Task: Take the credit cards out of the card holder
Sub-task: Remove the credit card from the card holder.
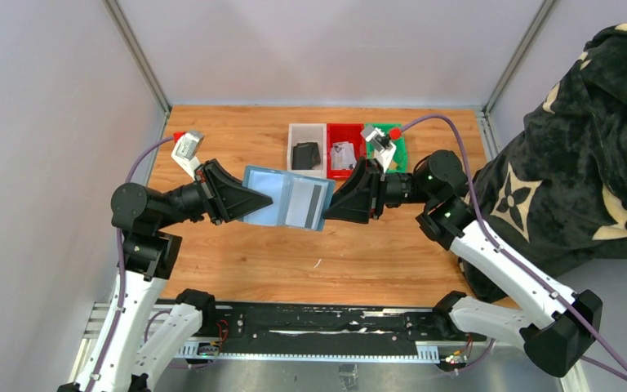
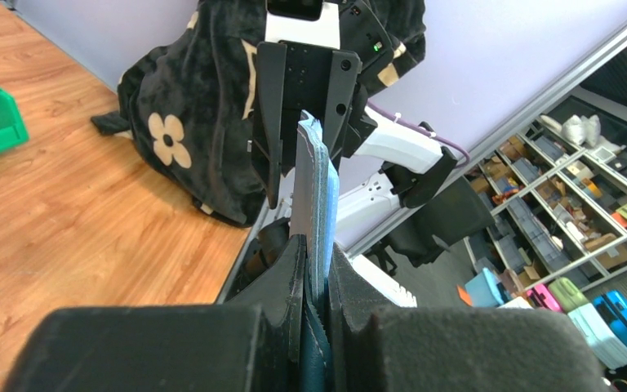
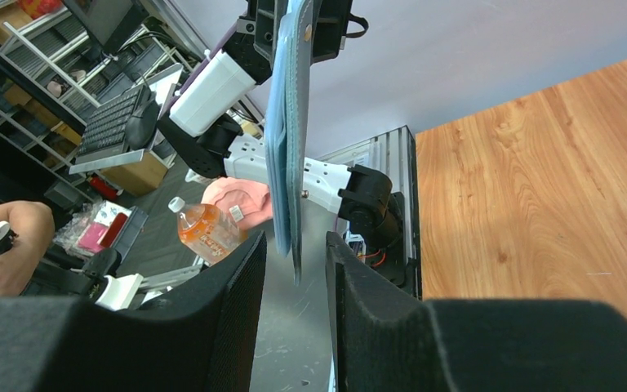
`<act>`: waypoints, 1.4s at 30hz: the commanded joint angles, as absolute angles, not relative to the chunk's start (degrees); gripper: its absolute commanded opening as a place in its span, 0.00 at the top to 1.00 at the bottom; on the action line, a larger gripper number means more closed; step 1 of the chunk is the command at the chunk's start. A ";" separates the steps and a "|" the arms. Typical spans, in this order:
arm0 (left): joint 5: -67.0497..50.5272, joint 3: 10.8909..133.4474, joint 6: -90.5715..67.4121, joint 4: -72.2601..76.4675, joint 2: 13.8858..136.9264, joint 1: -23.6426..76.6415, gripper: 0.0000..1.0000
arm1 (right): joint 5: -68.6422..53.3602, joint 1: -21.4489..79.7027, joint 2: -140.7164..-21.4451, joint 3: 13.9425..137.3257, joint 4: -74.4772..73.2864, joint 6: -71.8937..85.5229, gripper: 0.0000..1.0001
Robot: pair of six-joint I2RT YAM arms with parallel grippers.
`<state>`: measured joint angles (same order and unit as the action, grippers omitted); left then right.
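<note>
Two pincers meet over the wooden table (image 1: pixel 294 261), with the card holder (image 1: pixel 271 196) stretched between them in the air, opened flat with its pale blue inside facing up.

The left gripper (image 1: pixel 249 198) is clamped tight on the holder's outer edge. In its own wrist view the two black fingers press on the teal leather from both sides with no gap, and the holder stands edge-on straight out ahead of the fingertips.

The right gripper (image 1: pixel 331 208) faces it from the far end of the holder. Its jaws stand partly apart and straddle the opposite edge. In the right wrist view the holder's edge hangs down into the gap between the fingers (image 3: pixel 237 310). Daylight shows between that edge and the finger on the right, so no firm grip can be seen there.

The credit cards (image 1: pixel 314 204) sit in the slots of the half nearest the right gripper's tips, showing as a whitish strip and a grey one side by side. A thin grey edge reaches furthest into the right jaws, seen from that wrist.

Beyond both pincers, toward the back wall, stand a white bin (image 1: pixel 294 131) holding a black wallet (image 1: pixel 305 153), a red bin (image 1: pixel 344 128) and a green bin (image 1: pixel 404 151), the last just behind the right wrist.
</note>
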<state>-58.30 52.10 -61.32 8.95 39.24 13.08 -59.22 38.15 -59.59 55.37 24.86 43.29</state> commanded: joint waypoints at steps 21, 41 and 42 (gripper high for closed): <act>-58.10 52.71 -61.86 10.75 39.36 12.92 1.00 | -57.35 41.13 -60.50 58.15 23.33 41.16 0.70; -57.96 53.95 -63.28 10.87 39.65 12.92 1.00 | -56.49 41.88 -61.37 58.24 25.23 42.32 0.91; -58.07 54.04 -63.36 10.82 39.68 12.92 1.00 | -56.36 42.04 -61.60 58.11 26.88 43.04 0.91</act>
